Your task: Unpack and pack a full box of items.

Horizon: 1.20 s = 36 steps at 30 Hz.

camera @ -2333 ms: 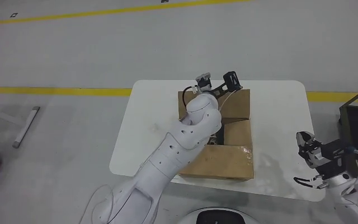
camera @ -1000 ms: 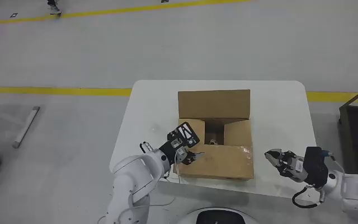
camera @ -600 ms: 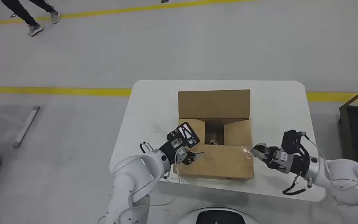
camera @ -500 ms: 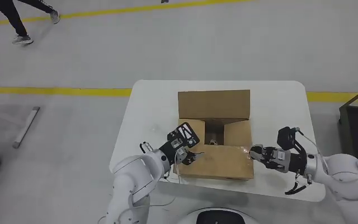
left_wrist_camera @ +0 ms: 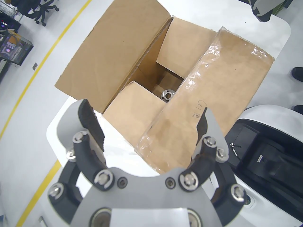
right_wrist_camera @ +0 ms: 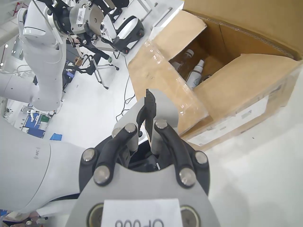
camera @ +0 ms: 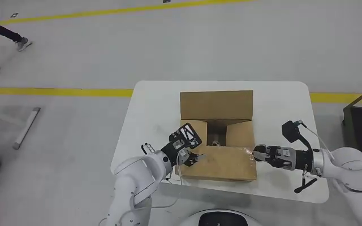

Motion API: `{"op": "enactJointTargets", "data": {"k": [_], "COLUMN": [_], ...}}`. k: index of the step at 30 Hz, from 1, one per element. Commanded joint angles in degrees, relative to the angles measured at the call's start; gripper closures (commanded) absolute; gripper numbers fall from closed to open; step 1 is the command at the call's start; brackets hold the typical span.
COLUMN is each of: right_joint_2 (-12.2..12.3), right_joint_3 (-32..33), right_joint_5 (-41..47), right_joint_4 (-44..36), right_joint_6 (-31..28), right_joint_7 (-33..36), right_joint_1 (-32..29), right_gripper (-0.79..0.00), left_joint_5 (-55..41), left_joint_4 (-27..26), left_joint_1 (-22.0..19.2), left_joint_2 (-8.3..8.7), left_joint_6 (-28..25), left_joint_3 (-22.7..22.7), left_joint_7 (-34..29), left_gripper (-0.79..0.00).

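A brown cardboard box [camera: 216, 104] stands mid-table, its far flap turned outward and a tape-covered near flap [camera: 223, 164] lying over the front. My left gripper [camera: 191, 159] hovers at the box's near-left corner, open, with nothing between its fingers [left_wrist_camera: 87, 119]. My right gripper [camera: 257, 152] is shut and empty, its tips at the near-right corner by the taped flap [right_wrist_camera: 161, 72]. Inside the box I see a white spray bottle [right_wrist_camera: 197, 72], another bottle [right_wrist_camera: 188, 54] and a small metal part [left_wrist_camera: 167, 94].
The white table [camera: 153, 113] has free surface left and right of the box. A dark cabinet [camera: 353, 121] stands off the table's right edge. A yellow line [camera: 56, 91] runs across the floor behind.
My right gripper came in from the table's right edge to the box's near-right corner. The left arm drew back from the far flap to the near-left corner, then stayed still.
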Motion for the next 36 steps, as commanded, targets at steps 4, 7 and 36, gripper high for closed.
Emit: {"op": "enactJointTargets", "data": {"k": [4,7,36], "right_joint_2": [0.2,0.5,1.3], "right_joint_3": [-0.6,-0.4,-11.1], "right_joint_5": [-8.4,-8.0,-6.7], "right_joint_4": [-4.3,-3.4,11.9], "right_joint_6": [2.9,8.0,17.0], "right_joint_7": [-2.6,-0.5,4.8], "right_joint_1": [-0.1,1.6,16.1], "right_gripper": [-0.074,-0.077,-0.237], "left_joint_5": [0.0,0.0,0.0], "left_joint_4": [0.0,0.0,0.0], "left_joint_1": [0.0,0.0,0.0], "left_joint_2": [0.00,0.00,0.00], "left_joint_6": [0.0,0.0,0.0], "left_joint_3": [0.0,0.0,0.0], "left_joint_7": [0.0,0.0,0.0], "left_gripper": [-0.785,-0.785,-0.785]}}
